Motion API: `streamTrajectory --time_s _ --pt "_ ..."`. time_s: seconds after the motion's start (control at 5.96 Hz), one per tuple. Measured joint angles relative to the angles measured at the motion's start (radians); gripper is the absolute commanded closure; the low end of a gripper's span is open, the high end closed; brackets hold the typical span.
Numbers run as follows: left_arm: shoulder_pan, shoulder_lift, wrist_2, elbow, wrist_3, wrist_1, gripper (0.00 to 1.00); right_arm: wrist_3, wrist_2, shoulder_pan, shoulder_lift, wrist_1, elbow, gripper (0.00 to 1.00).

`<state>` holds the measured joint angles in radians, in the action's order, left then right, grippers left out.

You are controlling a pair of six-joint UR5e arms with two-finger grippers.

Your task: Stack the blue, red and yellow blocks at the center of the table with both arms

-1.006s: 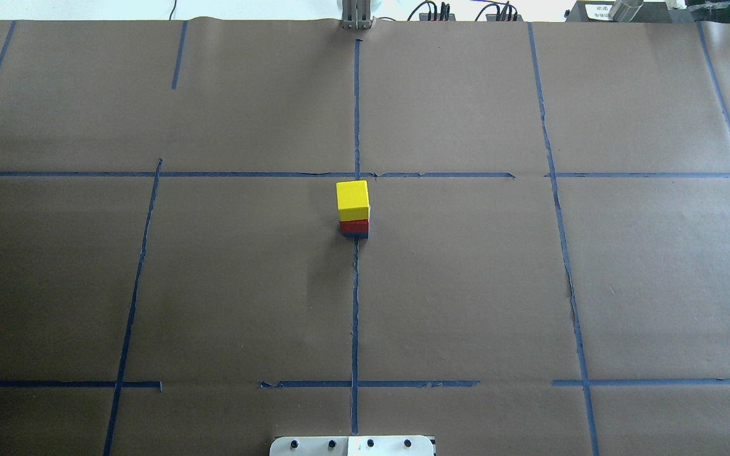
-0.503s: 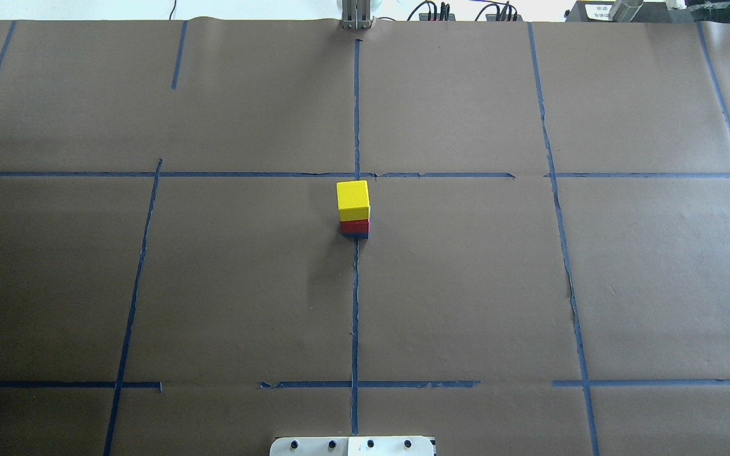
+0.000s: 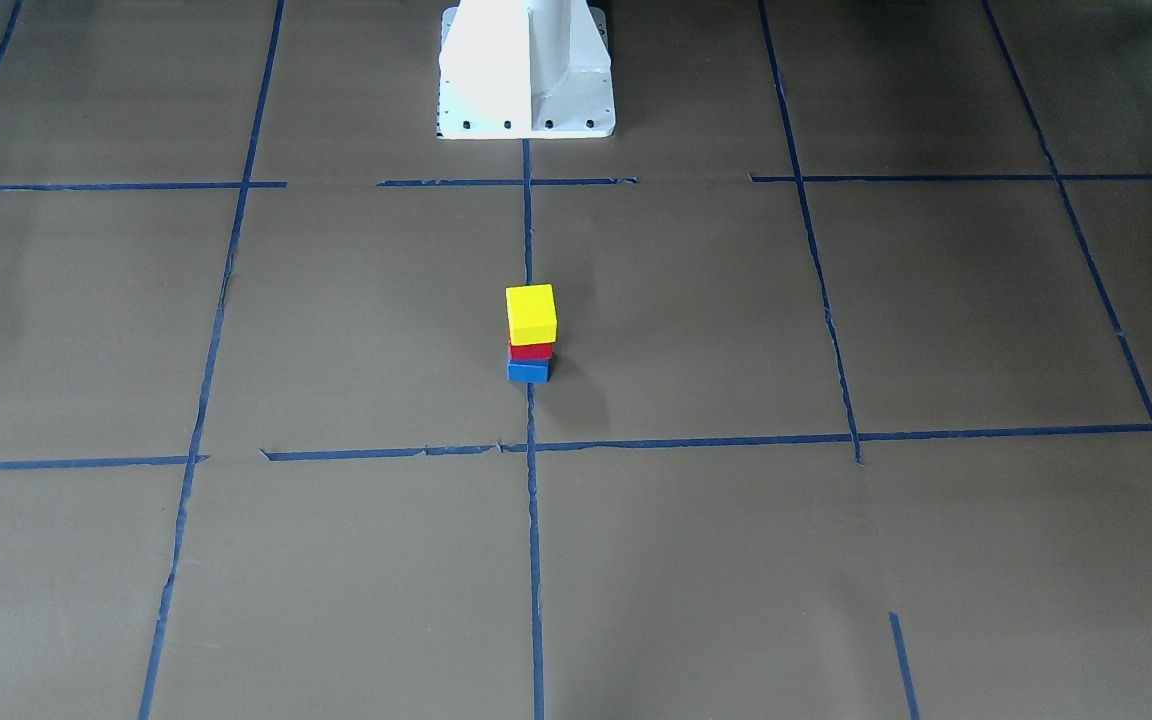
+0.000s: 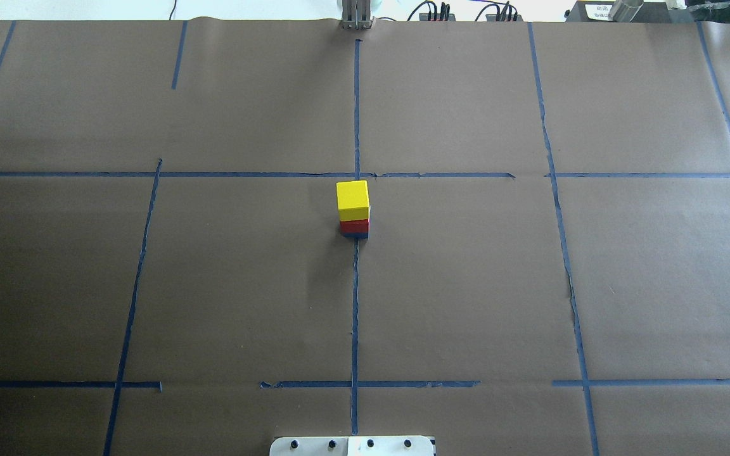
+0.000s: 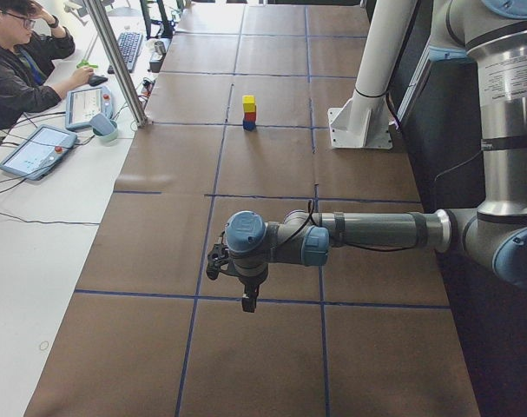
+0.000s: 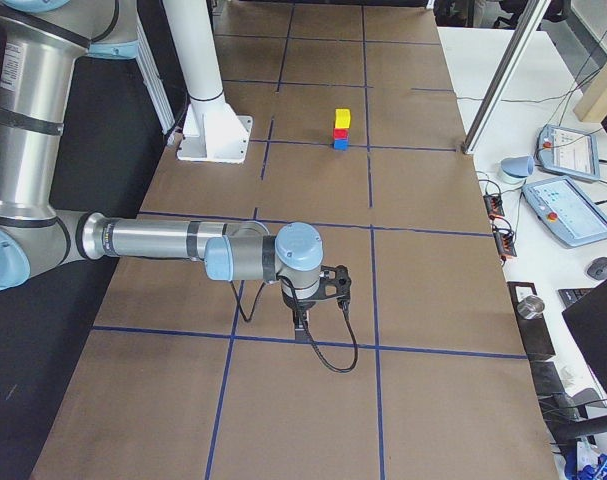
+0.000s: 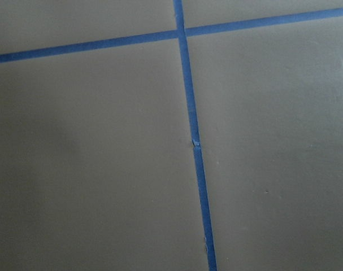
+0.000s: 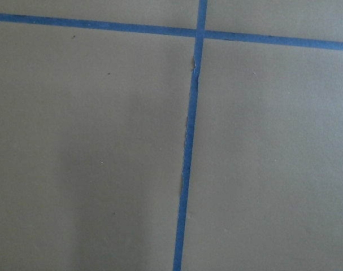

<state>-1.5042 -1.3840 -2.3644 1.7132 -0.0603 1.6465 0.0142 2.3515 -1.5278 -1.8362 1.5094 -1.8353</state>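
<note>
Two side views alone show the left gripper and right gripper, low over the table's ends; whether their fingers are open, I cannot tell. At centre: yellow block on red block on blue block, edges squared.

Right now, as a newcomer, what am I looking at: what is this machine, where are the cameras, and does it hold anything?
It is a robot with two jointed arms, each ending in a two-finger gripper. Two cameras look down on the table from behind and in front, two from its ends, and two sit on the wrists, seeing only brown paper and blue tape. At the centre stands one stack: blue block below, red block, yellow block on top. The left gripper and right gripper hang near the table's ends, far from the stack; I see nothing held.
</note>
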Motion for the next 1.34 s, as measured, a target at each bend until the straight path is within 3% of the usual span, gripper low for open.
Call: streamTrajectory --time_s 1.34 --pt "0.003 0.000 -0.006 -0.003 -0.003 0.001 0.00 0.001 0.000 0.001 0.008 -0.002 0.021 0.00"
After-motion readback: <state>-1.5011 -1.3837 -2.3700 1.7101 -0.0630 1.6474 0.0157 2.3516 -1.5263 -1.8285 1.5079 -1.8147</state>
